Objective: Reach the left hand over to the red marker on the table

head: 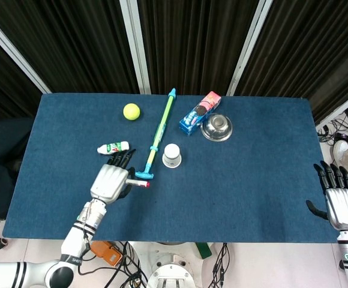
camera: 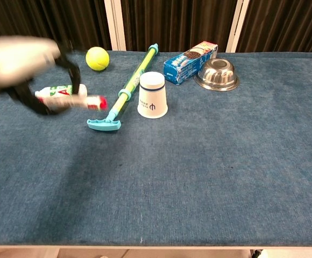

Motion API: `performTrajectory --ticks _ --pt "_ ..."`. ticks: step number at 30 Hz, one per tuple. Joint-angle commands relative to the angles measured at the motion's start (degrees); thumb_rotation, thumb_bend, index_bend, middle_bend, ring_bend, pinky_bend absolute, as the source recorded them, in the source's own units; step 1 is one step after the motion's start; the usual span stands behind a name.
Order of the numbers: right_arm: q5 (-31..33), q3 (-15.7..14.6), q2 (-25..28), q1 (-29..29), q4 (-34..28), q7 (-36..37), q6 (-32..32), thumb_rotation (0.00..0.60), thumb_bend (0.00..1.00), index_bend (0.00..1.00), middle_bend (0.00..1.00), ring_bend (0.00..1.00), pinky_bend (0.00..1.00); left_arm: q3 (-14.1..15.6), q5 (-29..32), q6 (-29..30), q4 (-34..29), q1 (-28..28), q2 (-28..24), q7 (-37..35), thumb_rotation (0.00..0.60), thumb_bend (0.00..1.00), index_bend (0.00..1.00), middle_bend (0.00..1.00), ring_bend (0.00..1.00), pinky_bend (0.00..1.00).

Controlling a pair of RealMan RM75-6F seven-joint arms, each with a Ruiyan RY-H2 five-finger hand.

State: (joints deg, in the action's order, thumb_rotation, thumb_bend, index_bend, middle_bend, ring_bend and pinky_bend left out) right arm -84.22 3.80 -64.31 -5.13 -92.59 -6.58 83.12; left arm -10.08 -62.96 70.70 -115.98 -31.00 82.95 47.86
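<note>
The red marker (head: 140,184) is a white pen with a red cap, and it is off the table, gripped in my left hand (head: 110,182). In the chest view the left hand (camera: 21,67) is blurred at the upper left. There the marker (camera: 90,102) sticks out to the right, in front of the small bottle. My right hand (head: 342,201) hangs beyond the table's right edge with its fingers apart and nothing in it; only the head view shows it.
A small white bottle (head: 113,147) lies just beyond the left hand. A long teal stick (camera: 128,86), a white paper cup (camera: 152,94), a tennis ball (camera: 97,58), a blue cookie box (camera: 190,55) and a metal bowl (camera: 216,74) lie on the blue table (camera: 199,177).
</note>
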Motion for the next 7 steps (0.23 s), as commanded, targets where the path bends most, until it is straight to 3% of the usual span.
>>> performTrajectory --ticks 1,7 --pt "0.0 0.0 0.0 0.0 0.0 -0.1 0.0 0.600 0.35 0.11 0.08 0.06 0.00 -3.6 0.3 1.1 -6.7 -0.9 -6.7 -0.7 0.600 0.48 0.55 0.00 0.00 0.10" --pt "-0.3 -0.2 -0.2 0.1 -0.1 -0.6 0.2 0.600 0.35 0.11 0.08 0.06 0.00 -7.4 2.9 1.3 -11.9 -2.5 -13.4 -1.8 0.600 0.47 0.55 0.00 0.00 0.10"
